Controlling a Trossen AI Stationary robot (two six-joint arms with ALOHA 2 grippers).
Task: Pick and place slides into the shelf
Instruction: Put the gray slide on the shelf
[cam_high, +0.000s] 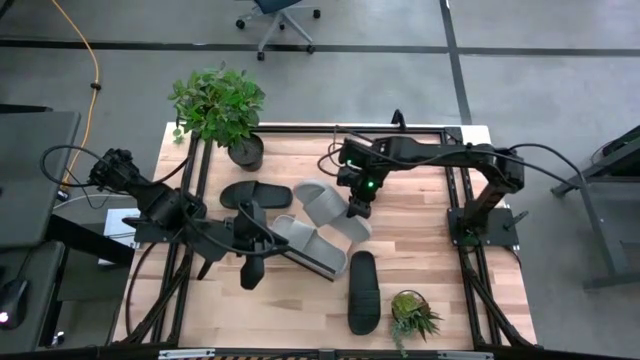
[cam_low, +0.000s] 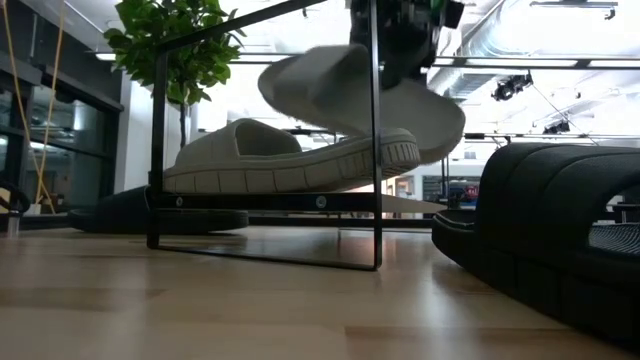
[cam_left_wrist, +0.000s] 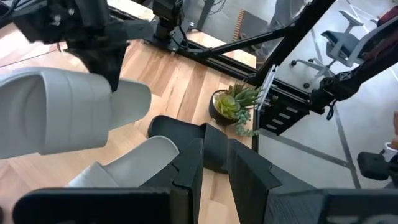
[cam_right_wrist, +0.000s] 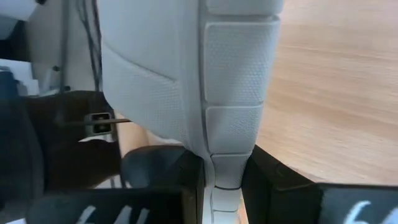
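Slide (cam_right_wrist: 230, 93) between right fingers (cam_right_wrist: 186, 174) shows no legible writing.

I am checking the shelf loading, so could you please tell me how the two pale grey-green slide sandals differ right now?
The held pale grey-green slide sandal hangs tilted in the air, pinched at its sole edge by the right gripper; the resting pale grey-green slide sandal lies sole-down on the light-wood plank shelf, with the left gripper well above it. Both share the same colour, wide strap and ribbed sole.
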